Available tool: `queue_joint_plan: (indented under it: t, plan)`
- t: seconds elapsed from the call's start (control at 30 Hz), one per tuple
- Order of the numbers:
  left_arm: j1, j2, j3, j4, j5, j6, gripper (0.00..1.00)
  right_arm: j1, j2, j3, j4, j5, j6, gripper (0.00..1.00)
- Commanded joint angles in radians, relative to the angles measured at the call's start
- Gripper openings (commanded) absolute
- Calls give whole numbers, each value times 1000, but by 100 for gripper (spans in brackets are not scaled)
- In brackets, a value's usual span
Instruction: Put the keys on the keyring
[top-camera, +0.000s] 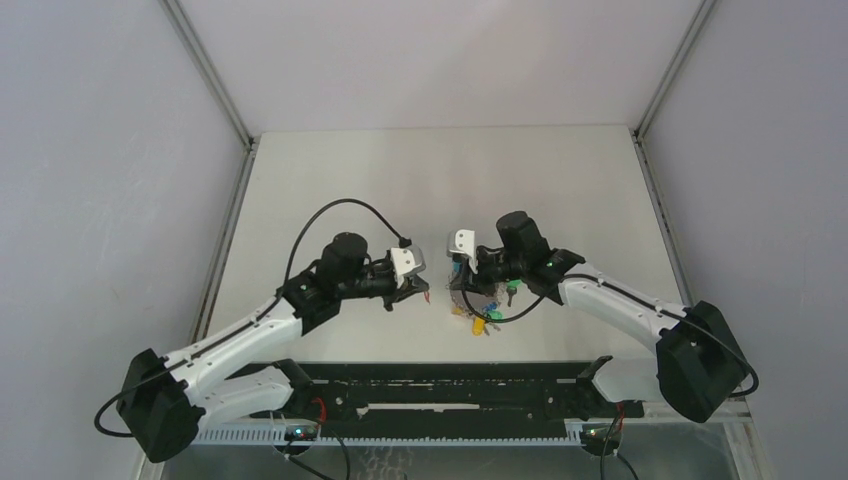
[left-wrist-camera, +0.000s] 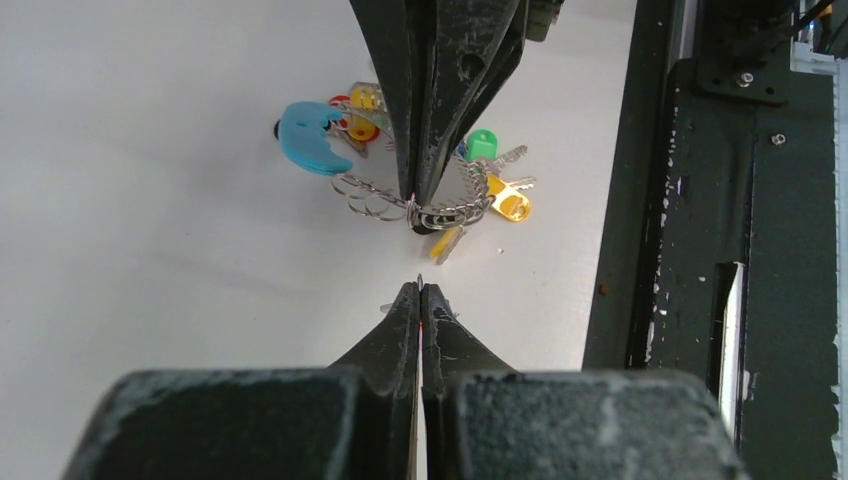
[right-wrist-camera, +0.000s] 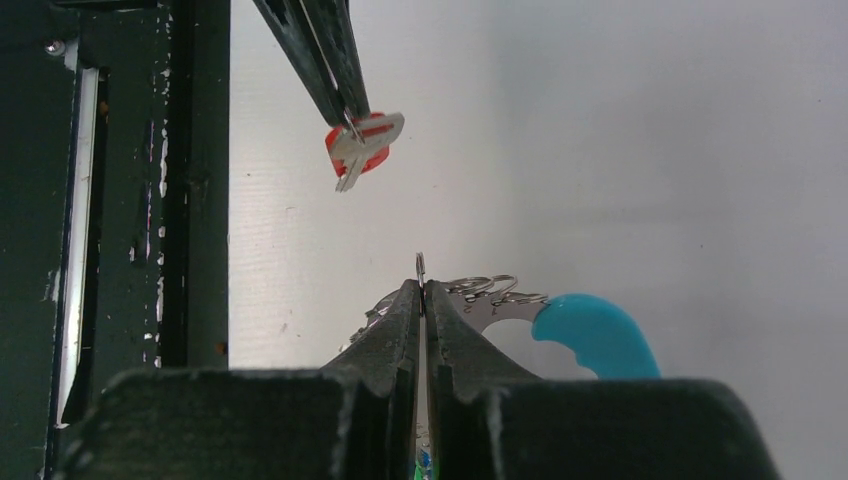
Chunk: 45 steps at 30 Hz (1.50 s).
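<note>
Between grey walls (top-camera: 100, 150), white table (top-camera: 420, 180), keyring (top-camera: 472, 300).

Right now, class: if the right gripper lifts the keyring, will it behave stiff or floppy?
Probably floppy: the keyring is partly linked wire loops, pinched at one spot by the right gripper, so it should sag. Its tagged keys look loosely attached and would likely swing. The light-blue band may tilt it.

The key (right-wrist-camera: 362, 140) is showing a red oval tag behind silver metal, upper left of the right wrist view. The keyring (left-wrist-camera: 312, 140) is showing a light-blue band, silvery wire loops and yellow, green and red tags against the white table (left-wrist-camera: 150, 250). The left gripper (left-wrist-camera: 421, 290) and right gripper (right-wrist-camera: 421, 288) are looking matte black, flecked with pale scuffs.
</note>
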Motion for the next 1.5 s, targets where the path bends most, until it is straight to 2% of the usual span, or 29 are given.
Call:
queue_joint_plan:
  t: [0.0,0.57,0.87,1.07,1.47]
  plan:
    - [-9,35,58,35,53,19,0,18,-49,0,38,-10,-27,0]
    - [-44,95,47,106,47,-24,0,58,-71,-21,33,-9,-86,0]
    - [-58,75,-82,293,-56,-95,0,23,-66,-83,137,-36,-53,0]
    - [-67,80,-132,340,-83,-111,0,1,-87,-142,216,-56,-29,0]
    - [-92,131,-269,624,-82,-186,0,-10,-66,-212,346,-62,-24,0]
